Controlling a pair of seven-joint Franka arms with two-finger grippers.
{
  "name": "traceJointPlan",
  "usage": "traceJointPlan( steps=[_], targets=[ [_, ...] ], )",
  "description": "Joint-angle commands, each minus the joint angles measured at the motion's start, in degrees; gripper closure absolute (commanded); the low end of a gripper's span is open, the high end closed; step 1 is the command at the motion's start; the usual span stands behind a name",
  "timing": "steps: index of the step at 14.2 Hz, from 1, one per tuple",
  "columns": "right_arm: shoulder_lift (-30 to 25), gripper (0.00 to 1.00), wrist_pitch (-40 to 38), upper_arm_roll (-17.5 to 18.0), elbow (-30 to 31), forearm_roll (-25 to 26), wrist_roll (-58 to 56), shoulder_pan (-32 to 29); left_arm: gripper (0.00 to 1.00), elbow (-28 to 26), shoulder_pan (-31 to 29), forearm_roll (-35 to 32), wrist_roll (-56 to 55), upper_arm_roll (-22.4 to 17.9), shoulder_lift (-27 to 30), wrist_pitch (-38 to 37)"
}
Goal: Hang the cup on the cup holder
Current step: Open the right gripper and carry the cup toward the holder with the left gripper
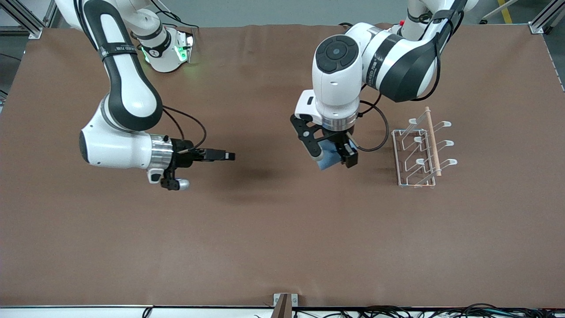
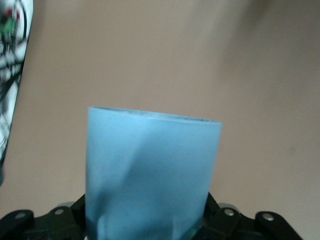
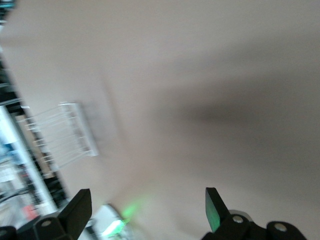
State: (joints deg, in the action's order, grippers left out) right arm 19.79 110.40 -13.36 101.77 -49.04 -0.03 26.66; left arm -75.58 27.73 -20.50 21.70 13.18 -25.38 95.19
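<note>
With the left gripper (image 1: 332, 155) clamped on the cup (image 1: 327, 160) and the right gripper (image 1: 219, 155) wide open and empty, carry the cup mouth-first onto a prong of the cup holder (image 1: 419, 152) near the table's left-arm end.

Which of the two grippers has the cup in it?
The left gripper, beside the cup holder: its fingers are shut on the light-blue cup. The right gripper is open and empty, toward the right arm's end of the table.
</note>
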Motion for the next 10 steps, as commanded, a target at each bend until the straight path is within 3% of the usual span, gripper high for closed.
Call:
traceJointPlan(
  steps=[1,5,6,10],
  targets=[
    [-4.1,0.0,-0.2,-3.7,3.4,13.9,0.2,0.1,0.71,-0.1,-0.1,-6.1,0.4,0.0,0.6,-7.5],
    [-5.4,0.0,0.6,-8.0,2.8,34.5,-0.4,0.0,0.71,-2.5,-0.2,-18.0,4.7,0.0,-0.4,-16.8],
    [-5.5,0.0,0.5,-9.2,2.0,37.1,-0.9,0.1,0.72,-3.9,-0.1,-21.7,5.2,0.0,-1.2,-18.4],
    [-5.1,0.0,-5.0,-14.2,-6.6,37.7,-2.5,0.0,0.78,-10.7,-0.3,-33.3,4.4,0.0,-4.1,-22.8]
  ],
)
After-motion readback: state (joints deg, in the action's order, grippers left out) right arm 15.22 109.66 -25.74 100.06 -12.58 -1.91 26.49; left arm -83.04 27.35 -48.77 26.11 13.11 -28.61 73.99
